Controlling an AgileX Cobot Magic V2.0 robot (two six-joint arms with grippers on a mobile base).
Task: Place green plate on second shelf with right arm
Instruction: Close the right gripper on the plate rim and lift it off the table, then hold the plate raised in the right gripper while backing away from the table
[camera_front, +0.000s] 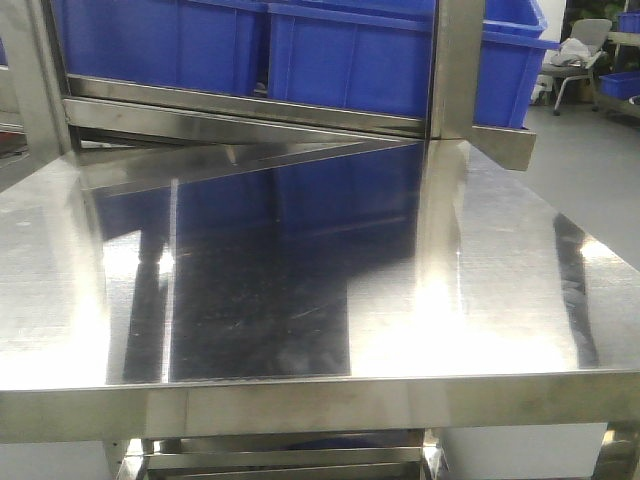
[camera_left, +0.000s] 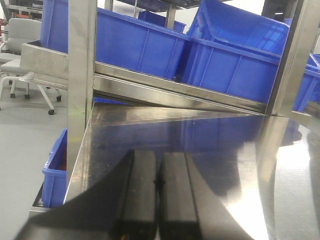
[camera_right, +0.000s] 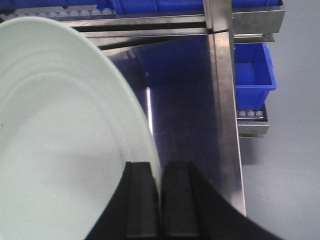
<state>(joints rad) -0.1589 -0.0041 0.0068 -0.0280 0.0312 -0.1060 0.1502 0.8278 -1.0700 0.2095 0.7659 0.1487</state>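
right gripper (camera_right: 160, 200) is clamped on the green plate (camera_right: 60, 135) – its two dark fingers (camera_right: 137, 200) sit at 6 o'clock in the right wrist view, pinching the plate's rim, one finger on each face. the plate stands tilted on edge and fills the whole left of that view, its pale mint face sweeping from 7 o'clock up to 11 o'clock, with the low rim curving down to the grip. behind it lies the shiny steel shelf (camera_right: 185, 100); whether the plate's far edge touches that surface, i cannot tell. a steel upright post (camera_right: 222, 75) runs from 12 o'clock down toward 5 o'clock along the shelf's edge, and past it, at 3 o'clock and lower down, sits a small blue bin (camera_right: 252, 67).

over to the left gripper (camera_left: 160, 200) – low at 6 o'clock in its own view, fingers pressed together with only a thin seam between them, nothing held. it hovers well above the same mirror-bright shelf. large blue bins (camera_left: 150, 47) line the rack beyond, from 11 o'clock across to 2 o'clock, and an office chair (camera_left: 25, 40) stands on the grey floor at 9 o'clock.

from the front, the steel surface spreads wide, reflecting the blue bins at 12 o'clock.
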